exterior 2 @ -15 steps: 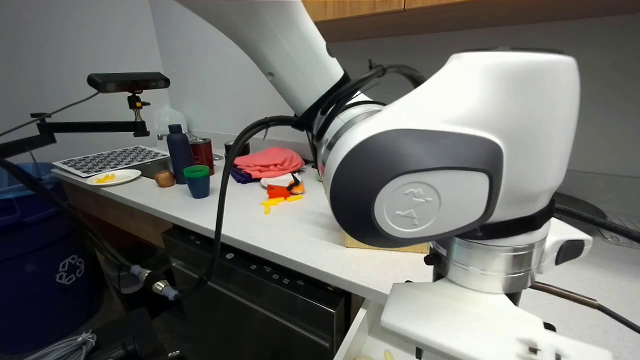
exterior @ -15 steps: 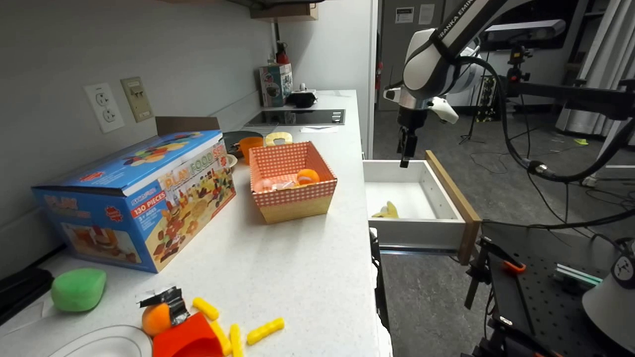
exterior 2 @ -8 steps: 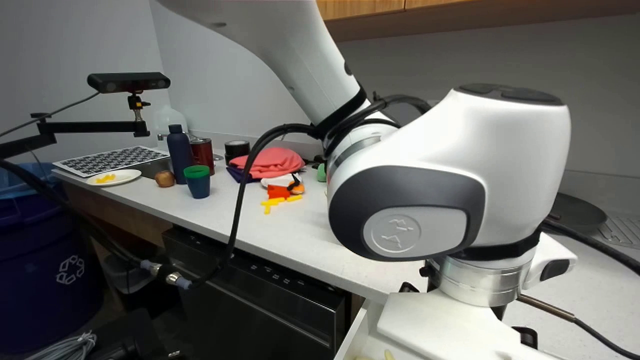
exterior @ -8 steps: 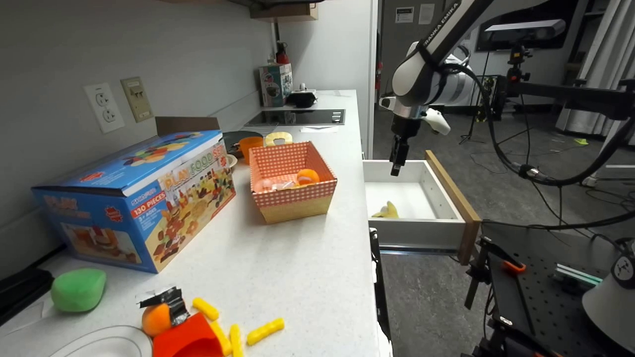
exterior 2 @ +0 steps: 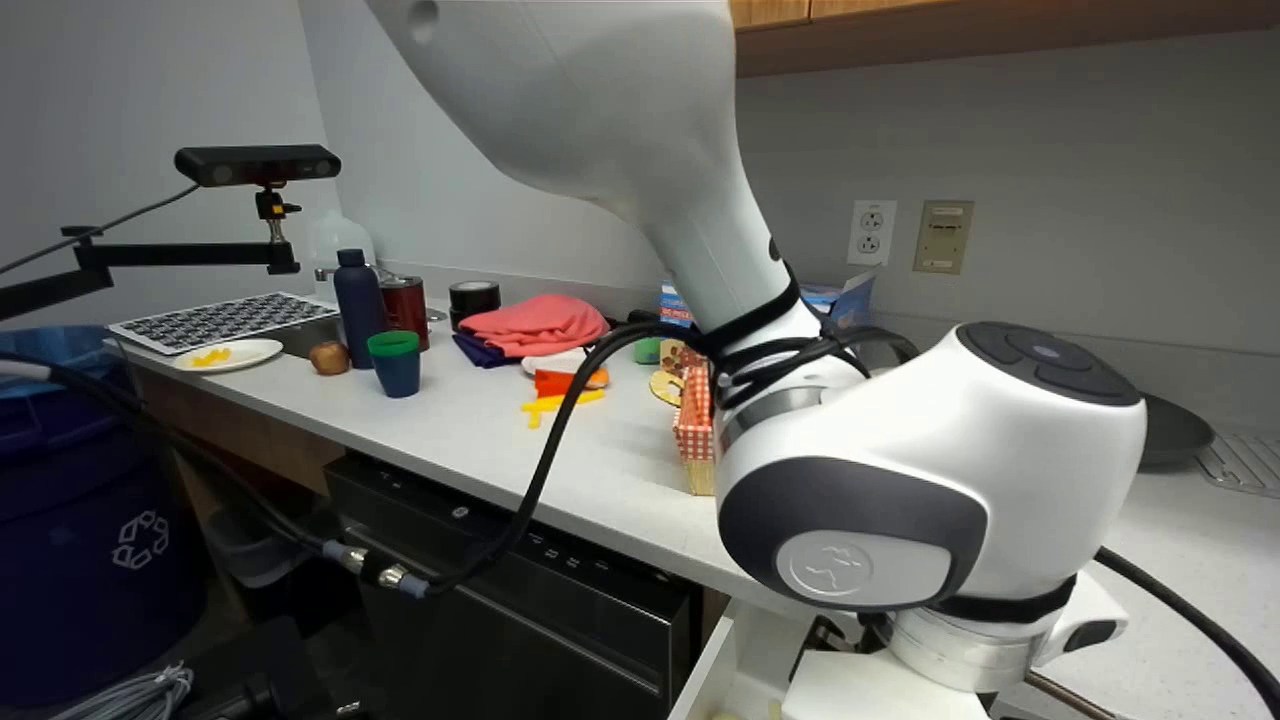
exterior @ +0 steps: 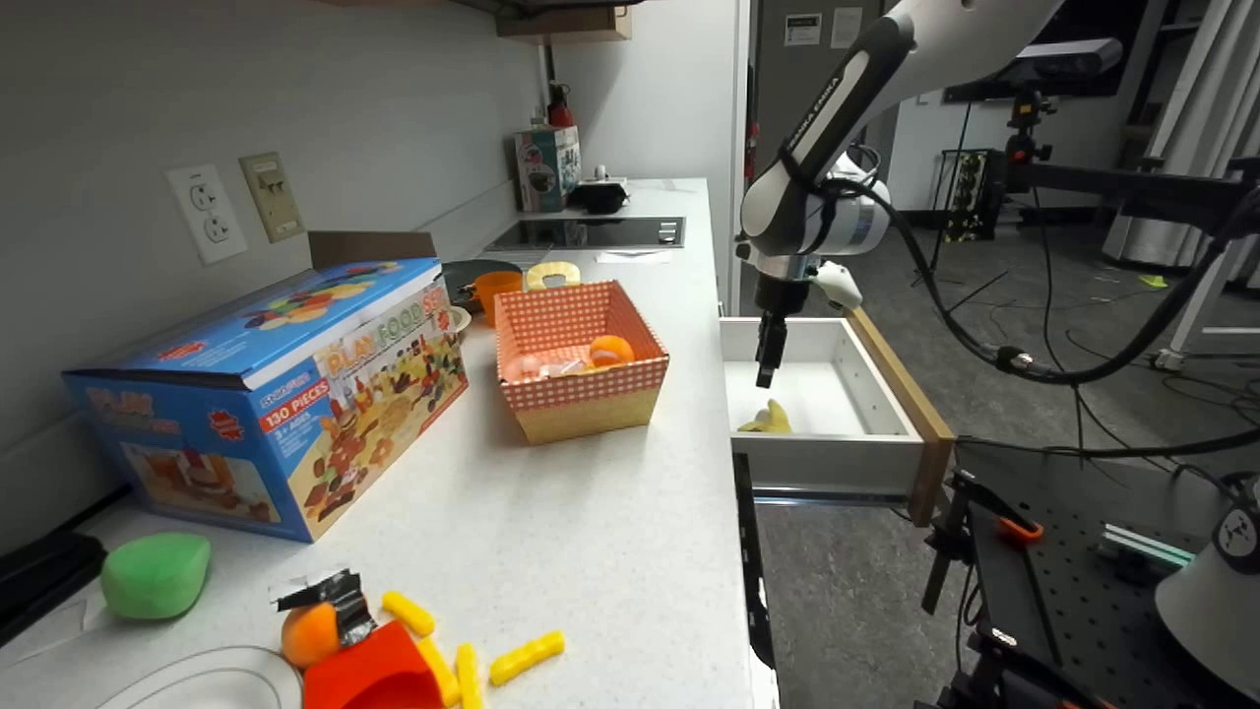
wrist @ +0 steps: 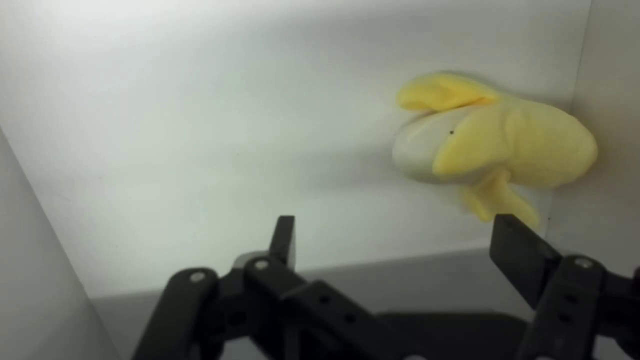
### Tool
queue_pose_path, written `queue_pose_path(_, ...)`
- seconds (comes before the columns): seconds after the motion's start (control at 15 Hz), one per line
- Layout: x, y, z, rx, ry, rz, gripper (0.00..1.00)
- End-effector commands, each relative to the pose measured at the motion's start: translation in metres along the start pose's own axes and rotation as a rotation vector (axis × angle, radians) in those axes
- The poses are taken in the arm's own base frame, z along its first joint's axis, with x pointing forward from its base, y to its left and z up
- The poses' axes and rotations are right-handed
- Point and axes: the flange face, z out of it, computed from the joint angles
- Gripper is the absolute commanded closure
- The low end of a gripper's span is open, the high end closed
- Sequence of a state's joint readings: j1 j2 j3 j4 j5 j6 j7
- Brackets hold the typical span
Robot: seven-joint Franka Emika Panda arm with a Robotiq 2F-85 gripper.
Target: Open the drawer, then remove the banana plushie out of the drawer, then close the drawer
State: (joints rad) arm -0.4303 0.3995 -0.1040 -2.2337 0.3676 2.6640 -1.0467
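You've just brought the gripper (wrist: 394, 237) lower over the pulled-out drawer (exterior: 827, 463), nearer the banana plushie (wrist: 500, 142); jaws spread apart, nothing between them. The plushie lies on the drawer floor, below and ahead of the jaws, off to the wrist view's right. Opening looks done; removal likely needs a sideways shift before you descend.

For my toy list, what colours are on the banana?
The banana is yellow and off-white, seen best in the wrist view.
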Motion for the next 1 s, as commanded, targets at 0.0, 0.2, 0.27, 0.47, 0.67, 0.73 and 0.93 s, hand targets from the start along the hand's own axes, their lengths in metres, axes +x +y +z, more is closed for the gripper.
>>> queue_pose_path(0.0,0.0,0.016,0.031,0.048,-0.019,0.015,0.0)
queue_pose_path(0.2,0.0,0.015,0.051,0.121,-0.033,0.015,0.0)
queue_pose_path(0.27,0.0,0.014,0.057,0.149,-0.038,0.017,0.0)
queue_pose_path(0.47,0.0,0.011,0.073,0.219,-0.07,0.018,0.0)
queue_pose_path(0.67,0.002,0.009,0.081,0.267,-0.099,0.018,0.0)
queue_pose_path(0.73,0.002,0.009,0.083,0.284,-0.107,0.019,0.0)
queue_pose_path(0.93,0.005,0.008,0.088,0.312,-0.123,0.013,0.25)
